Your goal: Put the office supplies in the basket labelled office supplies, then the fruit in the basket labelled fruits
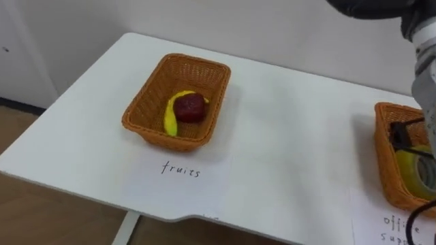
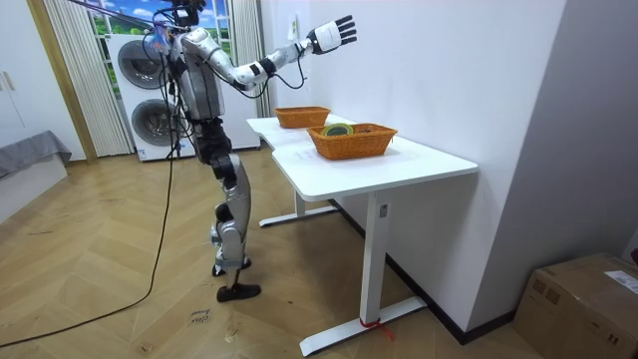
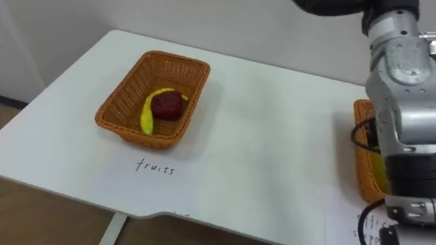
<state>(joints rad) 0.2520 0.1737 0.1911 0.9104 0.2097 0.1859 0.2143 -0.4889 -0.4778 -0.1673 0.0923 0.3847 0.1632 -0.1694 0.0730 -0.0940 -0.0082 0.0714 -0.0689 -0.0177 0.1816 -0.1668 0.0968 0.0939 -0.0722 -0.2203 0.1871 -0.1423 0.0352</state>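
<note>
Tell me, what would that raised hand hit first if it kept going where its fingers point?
Probably the wall. The right hand is open, high above the table, fingers aimed up and outward, so nothing on the table is in line. Depth is unclear.

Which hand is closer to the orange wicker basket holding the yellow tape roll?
Right. The right hand is raised open, high above the table by that orange wicker basket; the left hand is nowhere over the white table.
</note>
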